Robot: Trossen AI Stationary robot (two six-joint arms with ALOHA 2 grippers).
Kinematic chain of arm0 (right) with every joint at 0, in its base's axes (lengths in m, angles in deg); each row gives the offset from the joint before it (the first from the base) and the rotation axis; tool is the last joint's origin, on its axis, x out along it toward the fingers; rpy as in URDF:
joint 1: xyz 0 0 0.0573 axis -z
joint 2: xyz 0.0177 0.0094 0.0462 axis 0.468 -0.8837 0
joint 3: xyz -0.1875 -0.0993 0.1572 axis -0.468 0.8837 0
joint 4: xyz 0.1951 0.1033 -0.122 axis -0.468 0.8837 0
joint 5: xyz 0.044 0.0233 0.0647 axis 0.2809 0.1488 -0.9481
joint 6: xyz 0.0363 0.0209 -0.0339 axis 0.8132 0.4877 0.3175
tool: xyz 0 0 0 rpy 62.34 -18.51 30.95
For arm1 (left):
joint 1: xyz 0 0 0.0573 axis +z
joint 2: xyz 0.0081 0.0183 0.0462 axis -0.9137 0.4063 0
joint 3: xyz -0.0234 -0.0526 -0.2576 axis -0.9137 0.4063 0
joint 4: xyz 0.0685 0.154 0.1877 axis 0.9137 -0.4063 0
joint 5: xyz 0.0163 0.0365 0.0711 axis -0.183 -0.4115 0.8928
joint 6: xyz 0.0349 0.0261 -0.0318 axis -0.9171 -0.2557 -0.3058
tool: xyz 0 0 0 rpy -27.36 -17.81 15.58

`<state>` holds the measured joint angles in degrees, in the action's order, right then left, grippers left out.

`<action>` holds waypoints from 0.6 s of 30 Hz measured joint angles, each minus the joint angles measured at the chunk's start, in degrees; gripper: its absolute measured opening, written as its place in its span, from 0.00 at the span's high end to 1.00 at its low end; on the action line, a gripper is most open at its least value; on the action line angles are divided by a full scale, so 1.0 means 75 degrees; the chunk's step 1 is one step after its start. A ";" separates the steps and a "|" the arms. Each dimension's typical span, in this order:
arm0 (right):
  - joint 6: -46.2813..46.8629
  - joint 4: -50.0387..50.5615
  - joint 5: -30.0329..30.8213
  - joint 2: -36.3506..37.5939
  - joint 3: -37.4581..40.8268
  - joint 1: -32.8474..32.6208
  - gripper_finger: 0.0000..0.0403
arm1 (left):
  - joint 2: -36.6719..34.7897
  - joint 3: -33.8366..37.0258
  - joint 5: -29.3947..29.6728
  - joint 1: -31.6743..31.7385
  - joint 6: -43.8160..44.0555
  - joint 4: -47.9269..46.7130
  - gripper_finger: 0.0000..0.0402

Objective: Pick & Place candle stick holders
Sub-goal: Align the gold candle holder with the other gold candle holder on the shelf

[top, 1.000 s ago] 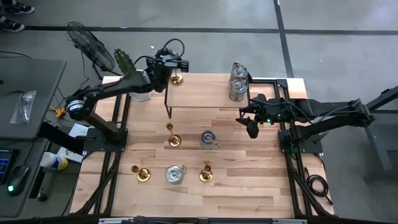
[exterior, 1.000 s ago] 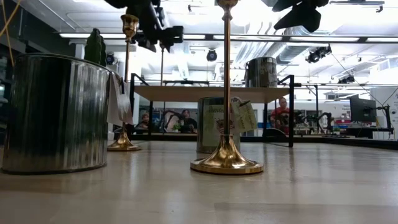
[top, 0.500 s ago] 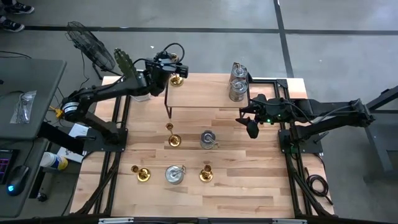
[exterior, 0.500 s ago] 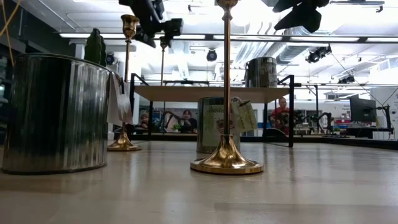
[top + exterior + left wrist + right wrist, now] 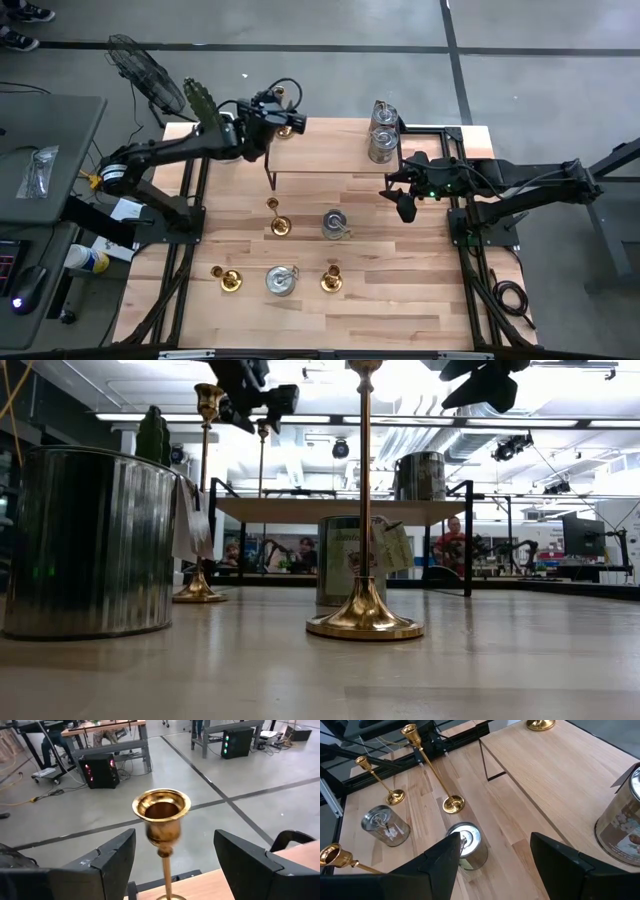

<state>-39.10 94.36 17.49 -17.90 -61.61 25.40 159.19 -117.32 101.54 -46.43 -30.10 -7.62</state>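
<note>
One gold candlestick (image 5: 285, 127) stands on its round base at the far left of the raised wooden shelf (image 5: 330, 150). My left gripper (image 5: 283, 117) is open, with one finger on either side of the candlestick's cup (image 5: 161, 815), apart from it. Three more gold candlesticks (image 5: 278, 222) (image 5: 228, 279) (image 5: 331, 279) stand on the table. Two silver cans (image 5: 381, 146) (image 5: 382, 113) stand on the shelf, and two more (image 5: 335, 224) (image 5: 281, 280) stand on the table. My right gripper (image 5: 405, 205) hangs open and empty above the table's right side.
A cactus in a white pot (image 5: 200, 100) stands just off the shelf's far left corner, beside my left arm. The shelf's thin black legs (image 5: 270, 170) stand on the table. Bare wood lies along the near edge (image 5: 330, 325) and the right side.
My left gripper has moved a little at the candlestick on the shelf. The candlestick has stayed standing in its place. My right arm has kept still.
</note>
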 joint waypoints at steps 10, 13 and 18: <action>0.0029 0.0008 -0.0004 0.0000 0.0000 0.0000 0.42 | -0.0219 -0.0014 0.0432 -0.0397 -0.0090 -0.0320 0.34; 0.0029 0.0009 -0.0016 0.0000 0.0000 0.0000 0.42 | -0.0433 -0.0015 0.0436 -0.0519 0.0112 -0.0528 0.34; 0.0123 0.0017 -0.0022 0.0000 0.0000 -0.0003 0.42 | -0.0937 -0.0012 0.0374 -0.0850 0.0447 -0.1301 0.34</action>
<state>-38.18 94.49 17.32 -17.90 -61.61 25.38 152.16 -117.41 104.34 -52.80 -26.75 -17.38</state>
